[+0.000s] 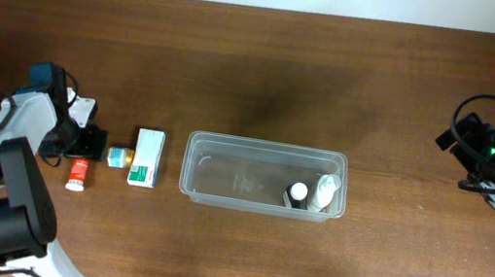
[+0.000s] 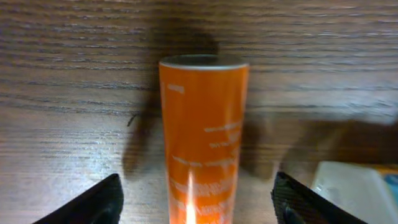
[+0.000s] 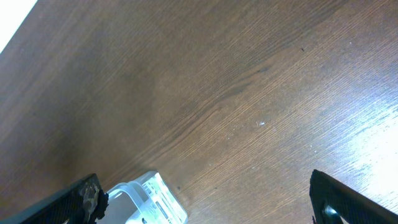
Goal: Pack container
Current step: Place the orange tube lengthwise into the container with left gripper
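Note:
The clear plastic container (image 1: 266,144) lies mid-table with a white-capped black bottle (image 1: 296,194) and a white bottle (image 1: 323,191) at its right end. An orange tube (image 1: 77,173) lies left of it on the table. In the left wrist view the tube (image 2: 203,124) lies between the spread fingers of my left gripper (image 2: 196,208), which is open and not clamped on it. In the overhead view the left gripper (image 1: 79,145) is just above the tube. My right gripper (image 1: 480,159) is open and empty at the far right; its view shows the container's corner (image 3: 146,199).
A white-and-green carton box (image 1: 146,157) and a small teal-capped item (image 1: 118,155) lie between the tube and the container. A pale object (image 2: 348,186) shows right of the tube in the left wrist view. The table's far edge meets a white wall.

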Controlling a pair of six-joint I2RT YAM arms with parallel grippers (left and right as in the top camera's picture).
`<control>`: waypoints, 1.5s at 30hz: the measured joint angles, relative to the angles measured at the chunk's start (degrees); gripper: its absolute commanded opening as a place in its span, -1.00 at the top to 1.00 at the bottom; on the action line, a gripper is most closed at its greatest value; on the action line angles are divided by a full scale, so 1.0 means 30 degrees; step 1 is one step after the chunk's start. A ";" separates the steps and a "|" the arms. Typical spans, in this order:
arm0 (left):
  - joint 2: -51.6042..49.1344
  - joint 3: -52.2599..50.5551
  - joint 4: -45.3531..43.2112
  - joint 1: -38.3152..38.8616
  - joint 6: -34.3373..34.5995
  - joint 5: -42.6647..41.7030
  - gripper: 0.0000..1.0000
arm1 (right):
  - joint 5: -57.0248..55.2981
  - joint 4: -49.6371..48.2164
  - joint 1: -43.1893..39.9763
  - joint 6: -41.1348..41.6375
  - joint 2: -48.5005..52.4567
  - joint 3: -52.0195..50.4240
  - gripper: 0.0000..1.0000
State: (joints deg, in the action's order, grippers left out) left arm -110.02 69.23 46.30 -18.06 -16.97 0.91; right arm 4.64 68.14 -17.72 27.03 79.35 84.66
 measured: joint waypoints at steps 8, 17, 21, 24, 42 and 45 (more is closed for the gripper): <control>-0.0211 0.0000 -0.0160 0.0000 0.0248 0.0219 0.70 | 0.0000 -0.0007 0.0000 -0.0007 0.0000 0.0000 -0.97; -0.0342 0.1902 0.2106 0.0000 0.0306 0.0219 0.92 | 0.0000 -0.0015 0.0000 0.0000 0.0000 0.0000 -0.97; -0.0335 0.5202 0.4969 0.0168 0.0525 0.0175 0.97 | 0.0000 0.0022 0.0000 0.0000 0.0000 0.0000 -0.97; -0.0248 0.8080 0.6674 0.0750 0.0583 -0.0692 0.99 | 0.0000 0.0022 0.0000 0.0000 0.0000 0.0000 -0.97; 0.0743 1.2043 0.5129 1.5373 -0.7162 -0.4320 0.99 | 0.0000 0.0015 0.0000 0.0000 0.0000 0.0000 -0.97; -0.0109 1.2043 0.4867 1.6517 -0.8349 -0.4328 0.99 | 0.0000 0.0015 0.0000 0.0000 0.0000 0.0000 -0.97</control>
State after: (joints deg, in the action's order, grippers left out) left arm -110.34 105.36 60.90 31.48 -42.02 -12.08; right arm 4.64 68.18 -17.72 27.03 79.35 84.66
